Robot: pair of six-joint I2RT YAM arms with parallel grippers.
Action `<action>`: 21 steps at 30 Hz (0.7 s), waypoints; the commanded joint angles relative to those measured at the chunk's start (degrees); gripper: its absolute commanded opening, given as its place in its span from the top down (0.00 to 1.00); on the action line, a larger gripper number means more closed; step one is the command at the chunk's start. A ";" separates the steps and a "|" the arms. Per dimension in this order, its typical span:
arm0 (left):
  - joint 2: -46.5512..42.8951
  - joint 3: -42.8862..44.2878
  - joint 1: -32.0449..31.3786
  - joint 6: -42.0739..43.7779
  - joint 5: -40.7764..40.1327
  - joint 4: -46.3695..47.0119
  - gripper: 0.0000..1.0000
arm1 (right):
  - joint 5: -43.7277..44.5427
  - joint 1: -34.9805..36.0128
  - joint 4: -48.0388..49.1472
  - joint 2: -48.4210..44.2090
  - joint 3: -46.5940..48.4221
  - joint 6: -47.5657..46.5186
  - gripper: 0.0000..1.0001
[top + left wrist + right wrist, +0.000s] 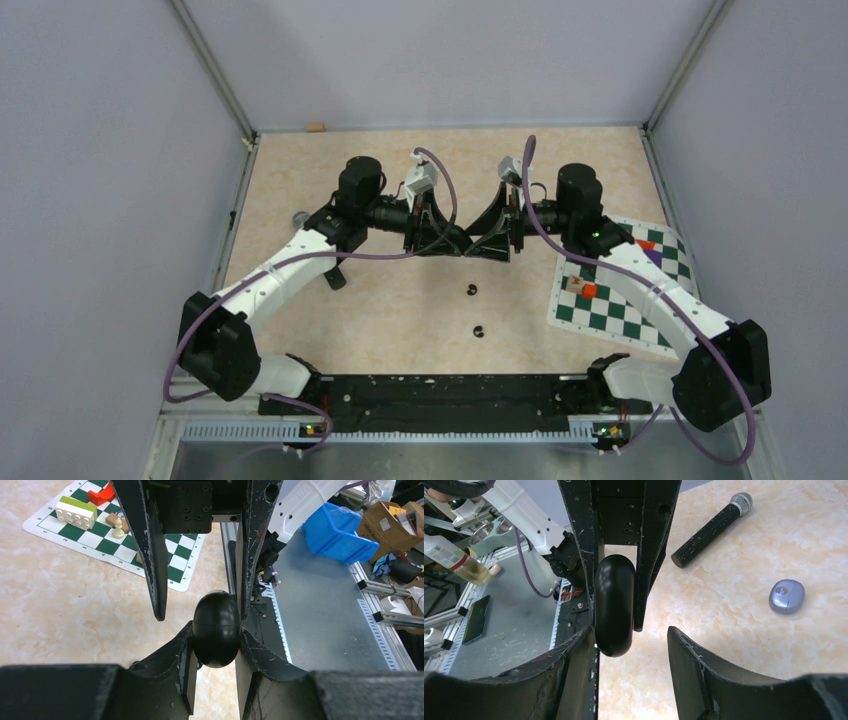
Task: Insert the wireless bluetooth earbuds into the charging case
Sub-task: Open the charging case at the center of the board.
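Black and oval, the charging case point(216, 615) is pinched in the left pincer point(216, 640), long axis along the line from pincer to pincer, lid apparently closed; the right pincer point(630, 630) stands spread about its other end, one finger point(248, 570) touching. Two black earbuds point(471, 290) lie on the table point(400, 315), nearer the robot than both pincers, roughly midway left to right. Purple earbuds cannot be made out.
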 commanded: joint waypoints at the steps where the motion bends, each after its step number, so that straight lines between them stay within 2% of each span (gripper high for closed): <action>1: -0.70 -0.37 -0.08 2.87 1.81 0.58 1.00 | -0.83 -1.23 1.39 -0.38 0.23 0.12 0.42; 8: -0.28 -0.80 -0.14 4.43 2.55 -0.28 1.00 | 0.41 -1.77 1.65 -1.18 0.20 0.37 0.38; 21: -0.84 -1.37 -0.18 4.33 3.33 0.09 1.00 | 13.25 -2.49 -1.22 -3.76 0.12 -5.08 0.37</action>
